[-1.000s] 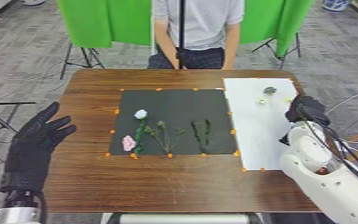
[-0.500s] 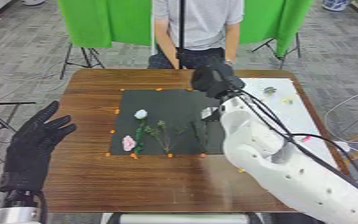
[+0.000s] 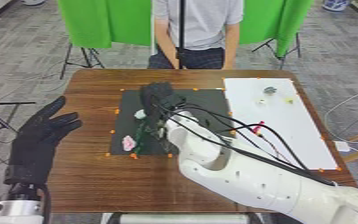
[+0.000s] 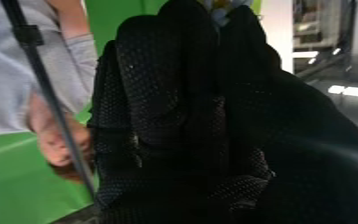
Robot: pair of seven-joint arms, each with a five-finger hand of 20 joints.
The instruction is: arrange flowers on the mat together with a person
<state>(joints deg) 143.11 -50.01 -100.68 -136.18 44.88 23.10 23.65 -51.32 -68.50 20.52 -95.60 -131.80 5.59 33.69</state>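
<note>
R hand [image 3: 155, 94] over mat [image 3: 209, 96], upper mid pic, fingers pinch flwr [image 4: 219, 12]. L hand [image 3: 40, 135], left side, fingers loose.

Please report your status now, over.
Left hand open, beside dark mat. Right hand over mat, grip unclear. Pink flower on mat. Right arm hides part.

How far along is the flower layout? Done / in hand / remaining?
Looks partway. Done: white flower and pink flower lie on the dark mat. In hand: the right hand is over the mat, apparently pinching a small blue and yellow flower, not yet laid. Remaining, probably: a grey-blue flower and two pale flowers on the white sheet.
</note>
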